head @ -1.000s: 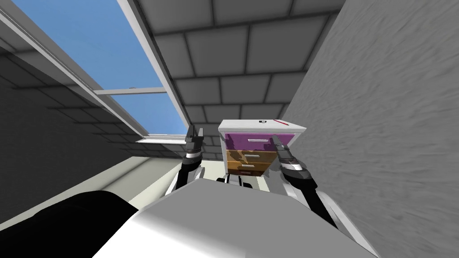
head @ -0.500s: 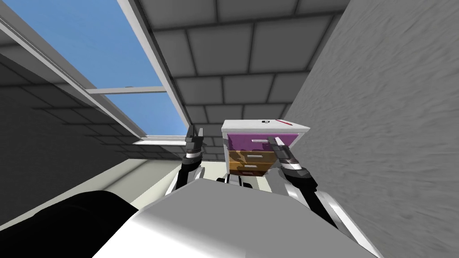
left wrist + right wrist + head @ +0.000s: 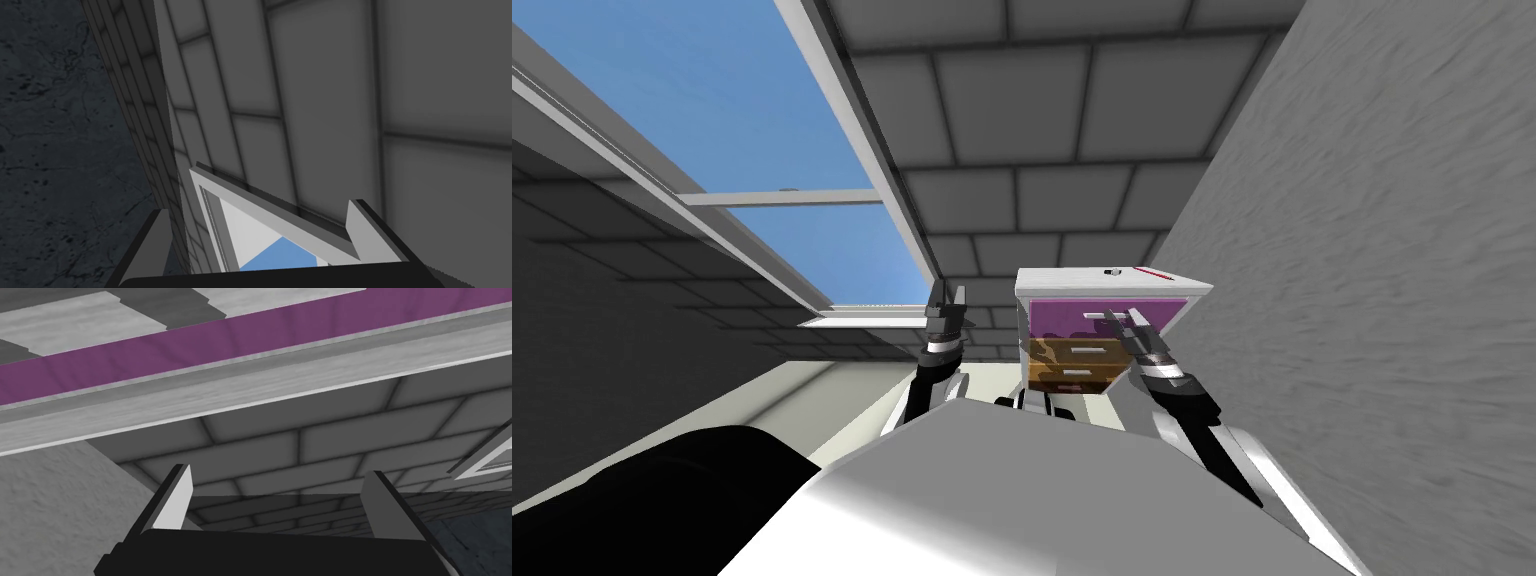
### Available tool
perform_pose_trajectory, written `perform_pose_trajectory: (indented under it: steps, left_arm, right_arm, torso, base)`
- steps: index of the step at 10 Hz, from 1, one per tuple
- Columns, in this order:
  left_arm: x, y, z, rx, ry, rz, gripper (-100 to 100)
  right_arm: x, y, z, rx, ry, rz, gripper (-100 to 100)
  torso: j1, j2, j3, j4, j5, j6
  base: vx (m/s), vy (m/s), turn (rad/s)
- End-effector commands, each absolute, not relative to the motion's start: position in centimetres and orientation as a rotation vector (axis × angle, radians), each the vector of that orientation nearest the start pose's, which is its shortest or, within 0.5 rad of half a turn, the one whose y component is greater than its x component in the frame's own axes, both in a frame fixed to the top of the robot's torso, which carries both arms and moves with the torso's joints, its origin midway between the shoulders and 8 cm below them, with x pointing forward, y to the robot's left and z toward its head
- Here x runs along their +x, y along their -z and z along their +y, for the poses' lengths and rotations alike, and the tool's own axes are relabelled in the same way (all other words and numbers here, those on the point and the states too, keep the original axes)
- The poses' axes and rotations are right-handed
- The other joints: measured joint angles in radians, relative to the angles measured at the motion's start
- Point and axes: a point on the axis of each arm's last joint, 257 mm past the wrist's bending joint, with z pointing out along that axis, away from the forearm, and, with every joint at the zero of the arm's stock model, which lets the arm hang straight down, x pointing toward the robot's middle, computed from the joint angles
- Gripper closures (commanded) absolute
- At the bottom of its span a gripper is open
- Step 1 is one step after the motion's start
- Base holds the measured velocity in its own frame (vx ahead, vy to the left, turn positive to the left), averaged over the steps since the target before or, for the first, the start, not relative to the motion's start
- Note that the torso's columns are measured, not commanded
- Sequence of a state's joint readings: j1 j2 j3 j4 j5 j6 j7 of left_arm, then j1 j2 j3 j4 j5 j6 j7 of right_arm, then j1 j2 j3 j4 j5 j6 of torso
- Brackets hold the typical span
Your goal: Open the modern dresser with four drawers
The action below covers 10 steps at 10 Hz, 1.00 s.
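Since a second ago the right pincer [image 3: 1123, 318] has come closer to the pale handle [image 3: 1094, 314] of the purple top drawer [image 3: 1057, 320]; its tips are now just beside the handle's end. Its fingers [image 3: 176, 497] stand apart, released, holding nothing. The dresser [image 3: 1072, 352], white with brown drawers lower down, stands right of centre by the grey wall [image 3: 1362, 300]. The left pincer [image 3: 946, 298], raised left of the dresser, is released too.

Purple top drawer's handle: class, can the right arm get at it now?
Probably yes: the open right pincer sits beside the handle on the purple drawer front, with nothing seen between them.
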State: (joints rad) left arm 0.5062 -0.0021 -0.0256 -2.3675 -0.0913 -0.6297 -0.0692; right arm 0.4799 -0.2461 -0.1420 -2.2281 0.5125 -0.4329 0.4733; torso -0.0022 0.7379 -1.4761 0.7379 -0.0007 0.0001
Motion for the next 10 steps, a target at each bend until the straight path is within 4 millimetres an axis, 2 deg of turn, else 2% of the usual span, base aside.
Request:
perform_pose_trajectory:
  steps: [1,6,10]
  left_arm:
    - [30.2,-8.1,25.0,-0.412,1.247,0.529,0]
    - [30.2,-8.1,25.0,-0.412,1.247,0.529,0]
    - [30.2,-8.1,25.0,-0.412,1.247,0.529,0]
  right_arm:
    - [37.9,3.4,-27.3,-0.137,-0.231,1.115,-100]
    - [39.2,6.3,-29.4,-0.331,0.05,1.184,-100]
    - [39.7,7.7,-30.6,-0.445,0.203,1.207,-100]
  torso:
    - [0.002,0.001,0.0,0.0,0.0,0.0]
    - [0.002,0.001,0.001,0.0,0.001,0.0]
    - [0.003,0.001,0.0,0.0,0.001,0.0]
  base:
    - [0.004,0.077,-0.021]
    - [0.014,0.093,-0.043]
    - [0.002,0.081,-0.038]
